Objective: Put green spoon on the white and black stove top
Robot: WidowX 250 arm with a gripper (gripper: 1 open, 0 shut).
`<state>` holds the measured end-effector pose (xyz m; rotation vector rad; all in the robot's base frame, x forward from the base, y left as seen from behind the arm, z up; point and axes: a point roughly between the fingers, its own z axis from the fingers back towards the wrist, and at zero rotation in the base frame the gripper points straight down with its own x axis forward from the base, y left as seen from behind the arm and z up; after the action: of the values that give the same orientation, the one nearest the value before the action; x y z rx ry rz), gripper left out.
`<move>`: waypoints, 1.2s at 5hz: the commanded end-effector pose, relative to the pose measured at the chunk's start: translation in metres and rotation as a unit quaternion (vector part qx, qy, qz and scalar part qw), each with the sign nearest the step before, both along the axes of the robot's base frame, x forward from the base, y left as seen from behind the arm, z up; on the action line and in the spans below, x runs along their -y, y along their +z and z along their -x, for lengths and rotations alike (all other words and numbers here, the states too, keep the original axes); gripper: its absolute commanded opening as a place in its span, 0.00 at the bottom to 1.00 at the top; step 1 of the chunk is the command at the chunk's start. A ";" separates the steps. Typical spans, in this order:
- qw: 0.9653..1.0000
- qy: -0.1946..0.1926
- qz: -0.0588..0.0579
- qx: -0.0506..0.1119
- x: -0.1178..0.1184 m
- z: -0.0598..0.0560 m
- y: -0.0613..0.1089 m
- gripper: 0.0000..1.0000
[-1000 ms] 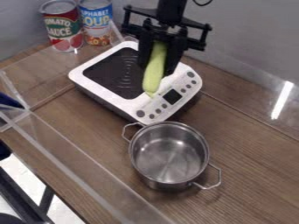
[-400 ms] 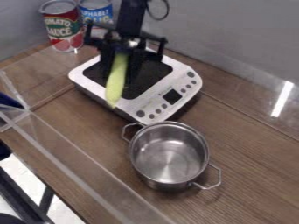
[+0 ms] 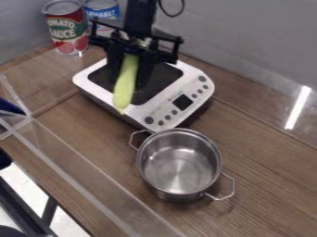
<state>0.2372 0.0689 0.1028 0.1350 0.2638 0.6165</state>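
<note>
- Leftmost, at the back of the bench (image 3: 266,176), a tomato sauce can and a soup can stand just behind the stove; they are close enough that the arm should avoid swinging any further back or left while it lowers.
- Next, the gripper (image 3: 130,57) is clenched on the green spoon (image 3: 126,81), gripping its upper end, so the spoon hangs nearly upright with its lower tip over the left front part of the white and black stove top (image 3: 145,83). Whether the tip already touches the surface cannot be told from this view.
- Judging by that, the step in hand is setting the spoon down. The tip sits close to the stove's front left edge, so it would pay to nudge toward the middle of the black square before letting go; otherwise the spoon may tip off onto the wood.
- Because the spoon hangs upright, it will fall flat once freed. Lowering until the tip rests on the black glass, then releasing gently, should limit any bounce or roll of the smooth plastic.
- Further right and nearer the camera, the steel pot (image 3: 181,165) sits empty on the bench, just in front of the stove's button panel (image 3: 180,104). It is a likely trap: a spoon toppling forward could land in it.
</note>
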 end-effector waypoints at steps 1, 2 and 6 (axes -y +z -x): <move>0.999 -0.038 -0.014 0.005 0.003 -0.008 -0.008 0.00; 0.998 -0.060 -0.014 0.003 -0.001 -0.017 -0.015 0.00; 0.989 -0.149 0.017 0.016 -0.009 -0.044 -0.033 0.00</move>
<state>0.2770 0.0738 0.0575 0.1287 0.2681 0.3011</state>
